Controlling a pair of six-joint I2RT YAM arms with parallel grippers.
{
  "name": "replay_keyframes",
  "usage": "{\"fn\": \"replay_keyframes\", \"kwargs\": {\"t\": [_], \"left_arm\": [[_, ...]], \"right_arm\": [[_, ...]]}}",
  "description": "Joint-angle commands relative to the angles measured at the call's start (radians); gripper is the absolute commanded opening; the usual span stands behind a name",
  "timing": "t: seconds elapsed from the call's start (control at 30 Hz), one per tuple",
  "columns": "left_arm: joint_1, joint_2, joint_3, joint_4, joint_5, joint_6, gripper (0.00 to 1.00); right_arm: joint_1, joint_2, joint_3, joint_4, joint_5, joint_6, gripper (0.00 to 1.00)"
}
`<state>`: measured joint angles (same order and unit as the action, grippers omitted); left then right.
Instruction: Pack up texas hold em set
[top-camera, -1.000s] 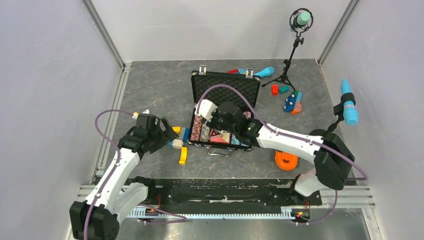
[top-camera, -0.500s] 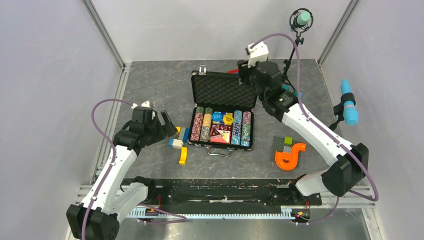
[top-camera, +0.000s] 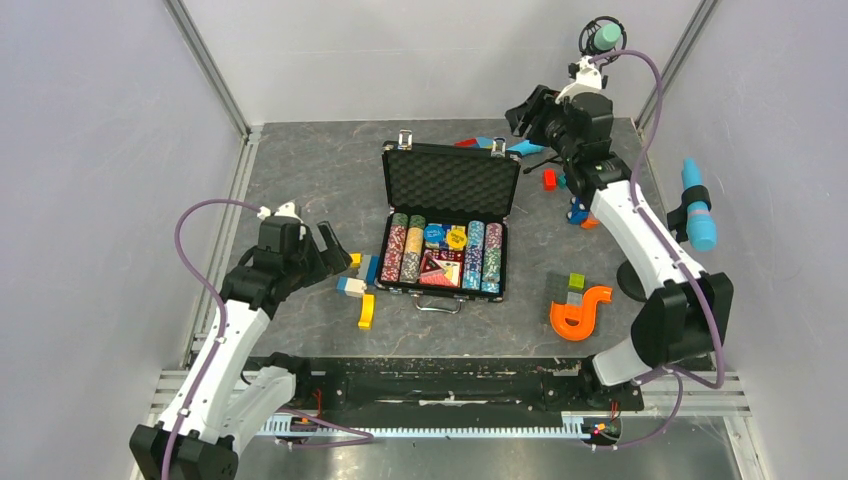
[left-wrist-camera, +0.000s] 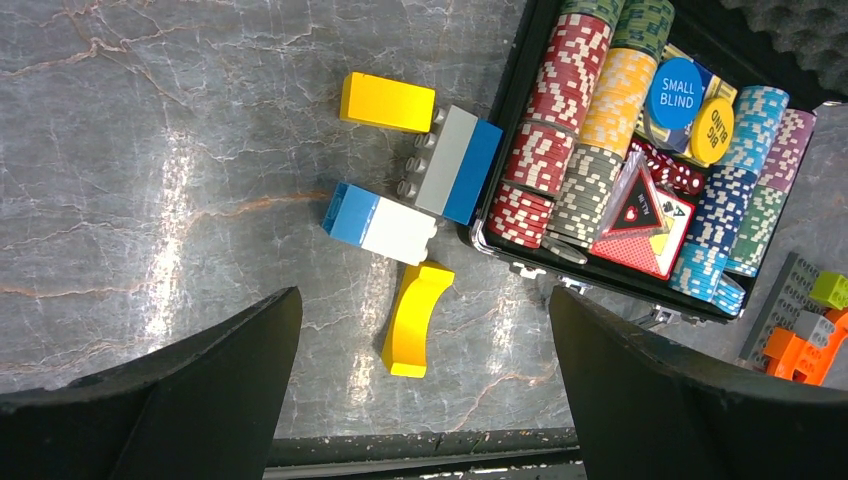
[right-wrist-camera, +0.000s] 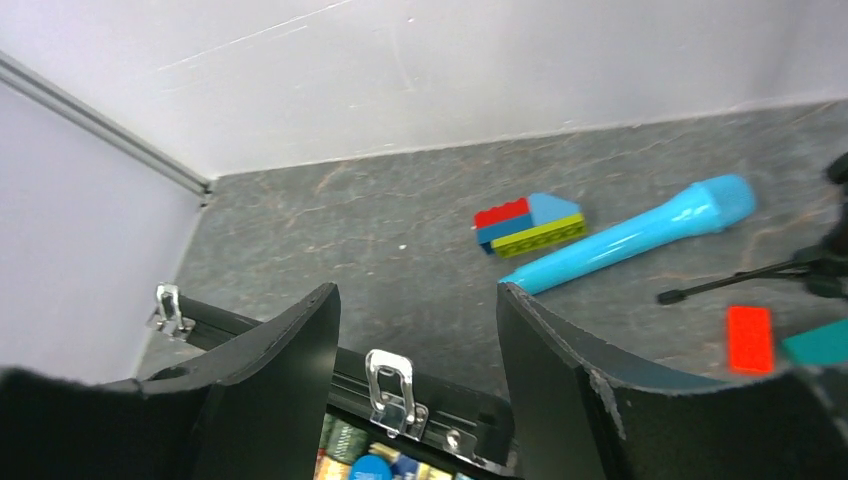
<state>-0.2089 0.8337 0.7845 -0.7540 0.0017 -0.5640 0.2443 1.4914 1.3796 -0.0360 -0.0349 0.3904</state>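
Note:
The black poker briefcase (top-camera: 492, 184) lies open mid-table with its foam-lined lid (top-camera: 450, 180) leaning back and silver latches (top-camera: 405, 139) on its top edge. Rows of multicoloured chips (top-camera: 408, 252), a card deck (top-camera: 438, 268) and round dealer buttons (top-camera: 445, 236) fill the base; they also show in the left wrist view (left-wrist-camera: 600, 110). My right gripper (top-camera: 527, 112) is open and empty, above and behind the lid's right corner, over a latch (right-wrist-camera: 393, 393). My left gripper (top-camera: 335, 243) is open and empty, left of the case above the toy blocks.
Toy blocks (left-wrist-camera: 385, 228) and a yellow curved block (left-wrist-camera: 415, 318) lie left of the case. An orange S-shaped piece (top-camera: 578, 310) lies to its right. A blue microphone (right-wrist-camera: 628, 235), small blocks (right-wrist-camera: 528, 224) and a mic stand (top-camera: 580, 110) are behind the case; another microphone (top-camera: 696, 215) is at far right.
My right arm lifted out of the case and swung to the back right, behind the lid. The left gripper drew slightly away from the case.

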Motion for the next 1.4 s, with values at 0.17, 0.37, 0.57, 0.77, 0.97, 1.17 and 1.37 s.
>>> {"fn": "replay_keyframes", "kwargs": {"t": [0.17,0.37,0.57,0.77,0.97,1.17,1.37], "left_arm": [[0.005,-0.026,0.009,0.024,-0.006,0.057,1.00],[0.005,-0.026,0.007,0.026,0.018,0.056,1.00],[0.005,-0.021,0.006,0.029,0.021,0.056,1.00],[0.005,-0.020,0.007,0.028,0.024,0.055,1.00],[0.005,-0.010,0.004,0.031,0.032,0.054,1.00],[0.005,-0.008,0.001,0.032,0.029,0.053,1.00],[0.005,-0.010,0.001,0.030,0.024,0.052,1.00]], "right_arm": [[-0.076,0.093,0.050,0.119,-0.196,0.265,0.60],[-0.118,0.135,0.051,0.095,-0.285,0.355,0.60],[-0.120,0.183,0.054,0.075,-0.407,0.392,0.62],[-0.121,0.190,0.015,0.074,-0.515,0.407,0.63],[-0.120,0.143,-0.086,0.100,-0.603,0.408,0.63],[-0.120,0.074,-0.184,0.114,-0.643,0.397,0.64],[-0.120,-0.018,-0.260,0.064,-0.650,0.341,0.64]]}}
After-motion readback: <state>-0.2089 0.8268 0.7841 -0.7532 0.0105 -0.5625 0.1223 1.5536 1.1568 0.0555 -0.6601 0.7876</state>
